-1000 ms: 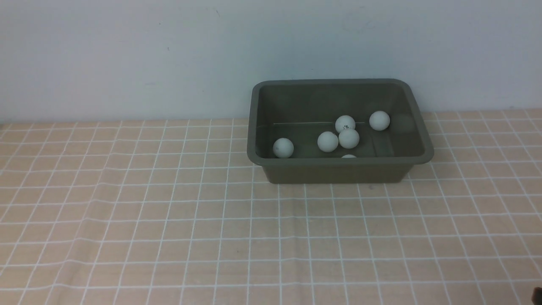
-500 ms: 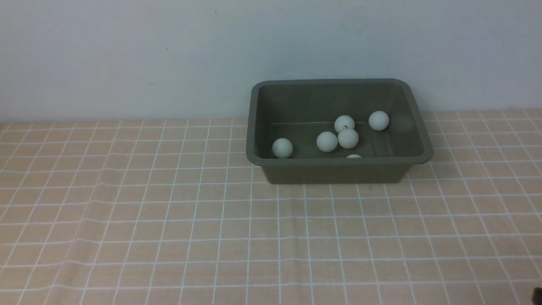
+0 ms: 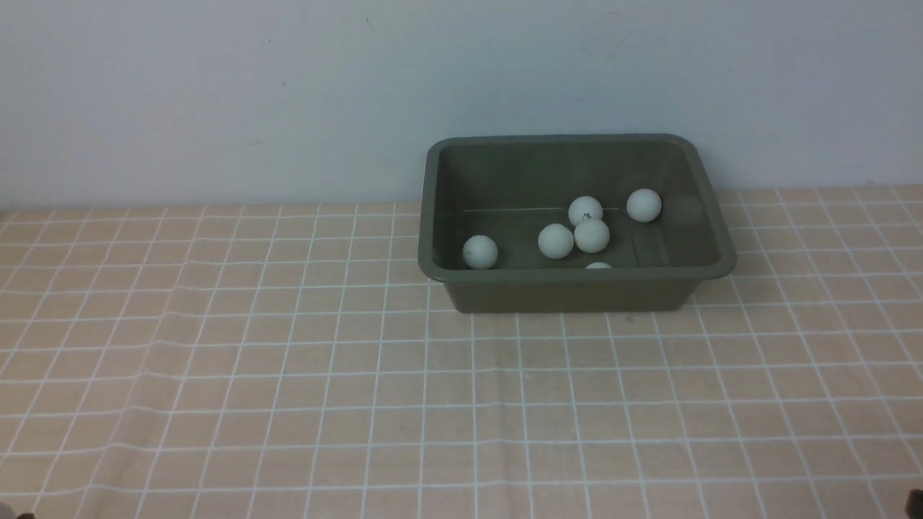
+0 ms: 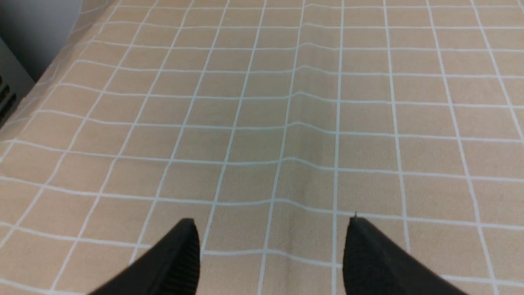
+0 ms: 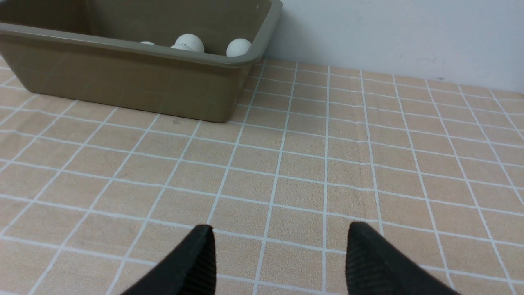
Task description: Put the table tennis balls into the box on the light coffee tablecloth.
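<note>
The olive-green box [image 3: 577, 274] stands on the light coffee tablecloth [image 3: 288, 375] at the back, right of centre, close to the wall. Several white table tennis balls lie inside it, among them one at the left [image 3: 479, 251], a cluster in the middle [image 3: 555, 241] and one at the right [image 3: 643, 205]. One ball [image 3: 598, 266] is mostly hidden behind the near wall. My left gripper [image 4: 272, 223] hangs open over bare cloth. The right gripper [image 5: 280, 229] is open too, empty, well short of the box [image 5: 123, 82], whose balls [image 5: 189, 42] peek over the rim.
A pale wall [image 3: 216, 94] runs right behind the box. The cloth [image 4: 286, 102] is slightly wrinkled with a fold line down the middle. A dark grey object [image 4: 10, 86] sits past the cloth's edge in the left wrist view.
The ball half hidden behind the box's near wall has shifted slightly sideways. The other balls, the box and the open right gripper look the same, but the left gripper has moved down.
</note>
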You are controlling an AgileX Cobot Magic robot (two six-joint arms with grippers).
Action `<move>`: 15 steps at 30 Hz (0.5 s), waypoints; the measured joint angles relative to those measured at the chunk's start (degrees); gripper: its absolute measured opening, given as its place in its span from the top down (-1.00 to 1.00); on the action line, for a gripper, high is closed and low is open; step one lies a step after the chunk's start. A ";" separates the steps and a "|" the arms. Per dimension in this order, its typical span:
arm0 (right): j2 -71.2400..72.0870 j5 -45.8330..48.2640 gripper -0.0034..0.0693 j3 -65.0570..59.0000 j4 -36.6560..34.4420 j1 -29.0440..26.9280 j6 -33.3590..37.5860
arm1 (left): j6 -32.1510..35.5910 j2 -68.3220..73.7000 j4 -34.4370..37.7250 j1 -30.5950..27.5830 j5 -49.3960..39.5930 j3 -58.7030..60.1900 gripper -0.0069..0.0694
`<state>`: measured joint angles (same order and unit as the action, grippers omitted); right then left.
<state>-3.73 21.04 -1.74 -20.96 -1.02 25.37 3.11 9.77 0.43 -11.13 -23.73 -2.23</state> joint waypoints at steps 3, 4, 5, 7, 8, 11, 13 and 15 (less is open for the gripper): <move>0.00 0.00 -0.19 0.00 0.00 0.00 0.00 | 0.00 -3.59 -0.43 0.49 0.95 3.16 -0.21; 0.00 0.00 -0.19 0.00 0.00 0.00 0.00 | 0.00 -4.55 -0.43 0.92 1.10 3.56 -0.21; 0.00 0.02 -0.19 0.00 0.00 0.00 0.00 | 0.00 -5.54 -0.43 1.64 1.71 3.67 -0.21; 0.00 0.02 -0.19 0.00 0.00 0.00 0.00 | 0.00 -6.81 -0.43 3.11 1.91 3.67 -0.21; 0.00 0.02 -0.19 0.00 0.00 0.00 0.00 | 0.00 -6.88 -0.43 3.46 1.91 3.74 -0.21; 0.00 0.02 -0.19 0.00 0.00 0.00 0.00 | 1.00 -8.16 -0.43 6.85 1.85 3.74 -0.21; 0.00 0.02 -0.19 0.00 0.00 0.00 0.00 | 1.65 -8.69 -0.43 8.43 1.80 3.74 -0.21; 0.00 0.02 -0.19 0.00 0.00 0.00 0.00 | 1.96 -9.07 -0.43 8.72 1.80 3.74 -0.21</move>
<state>-3.73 21.06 -1.74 -20.96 -1.02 25.37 5.07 0.70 0.00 -2.41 -21.93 1.51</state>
